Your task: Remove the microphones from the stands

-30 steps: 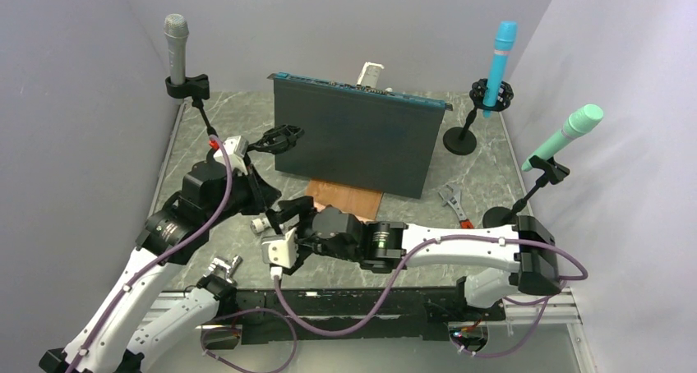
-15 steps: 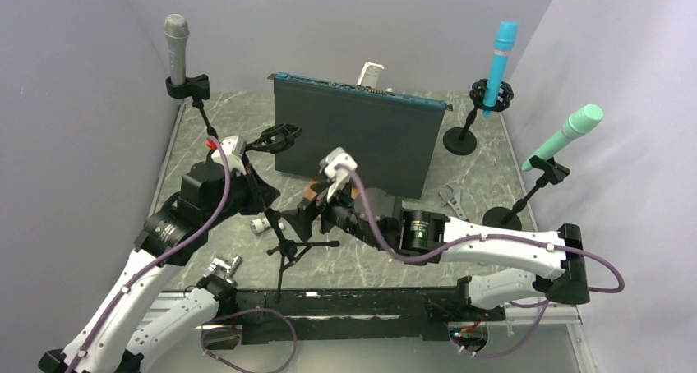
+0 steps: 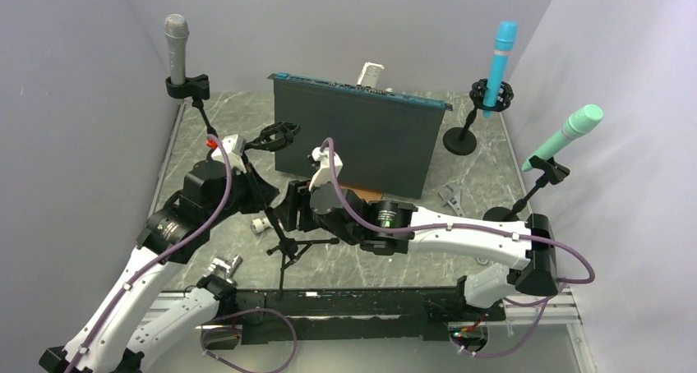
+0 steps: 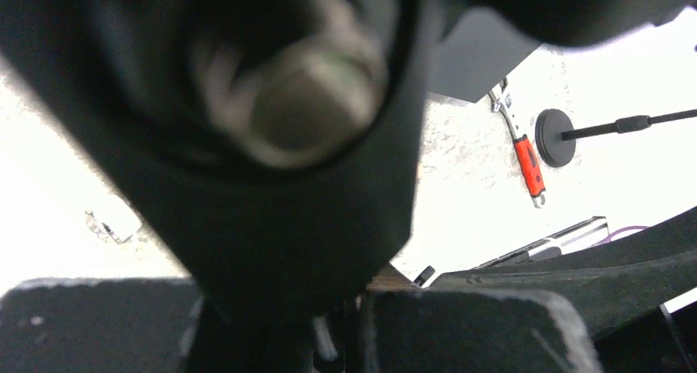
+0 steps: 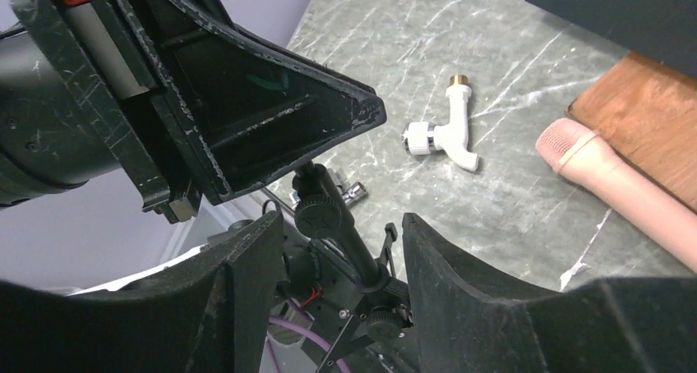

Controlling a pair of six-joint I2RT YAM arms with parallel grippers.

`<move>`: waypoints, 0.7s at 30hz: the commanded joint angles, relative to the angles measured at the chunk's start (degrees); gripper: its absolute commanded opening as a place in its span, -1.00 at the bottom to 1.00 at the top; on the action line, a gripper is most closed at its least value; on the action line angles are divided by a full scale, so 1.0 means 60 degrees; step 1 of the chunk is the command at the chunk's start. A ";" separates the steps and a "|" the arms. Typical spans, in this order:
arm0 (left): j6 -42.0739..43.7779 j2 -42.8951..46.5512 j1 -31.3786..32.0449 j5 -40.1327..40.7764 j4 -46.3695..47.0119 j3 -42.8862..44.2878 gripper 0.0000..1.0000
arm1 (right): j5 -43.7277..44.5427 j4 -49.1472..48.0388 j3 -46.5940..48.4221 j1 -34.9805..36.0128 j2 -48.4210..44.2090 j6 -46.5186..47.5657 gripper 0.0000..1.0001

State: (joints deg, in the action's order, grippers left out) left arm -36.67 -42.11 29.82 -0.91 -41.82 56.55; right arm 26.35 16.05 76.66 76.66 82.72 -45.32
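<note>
A black tripod mic stand [image 3: 265,202] stands at the near left; its clip [image 3: 279,135] is empty. My left gripper [image 3: 251,177] is shut on the stand's upper pole; in the left wrist view [image 4: 355,328] the stand fills the frame, blurred. My right gripper [image 3: 288,210] is open, with its fingers on either side of the lower pole [image 5: 327,213] and not touching it; the right wrist view shows it too [image 5: 341,241]. A pink microphone [image 5: 612,180] lies on the table beside a wooden board [image 5: 649,110]. The right arm hides it in the top view.
A grey microphone [image 3: 175,48], a blue one [image 3: 499,52] and a green one [image 3: 567,135] sit in other stands. A dark upright panel [image 3: 353,139] stands mid-table. A white faucet piece [image 5: 448,131] lies near the stand. A red-handled wrench [image 3: 454,202] lies at the right.
My right gripper has made about a quarter turn so that its open fingers flank the pole. The left arm and stand have stayed put.
</note>
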 commanded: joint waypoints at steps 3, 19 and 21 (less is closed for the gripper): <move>-0.0229 0.0060 0.0039 0.0021 0.0671 0.0561 -1.00 | -0.0510 -0.0154 0.0615 -0.0114 0.0319 -0.0280 0.05; -0.0132 0.0081 0.0038 0.0030 0.0557 0.0661 -1.00 | -0.1153 -0.0602 0.0687 -0.0273 0.0851 0.0290 -0.45; -0.0107 0.0075 0.0039 0.0045 0.0534 0.0657 -1.00 | -0.1139 -0.0635 0.0678 -0.0295 0.0862 0.0592 -0.53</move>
State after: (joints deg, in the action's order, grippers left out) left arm -36.62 -42.52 29.82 -0.51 -41.89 56.93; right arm 18.98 14.41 78.17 75.48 87.77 -44.88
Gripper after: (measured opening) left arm 0.159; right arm 0.283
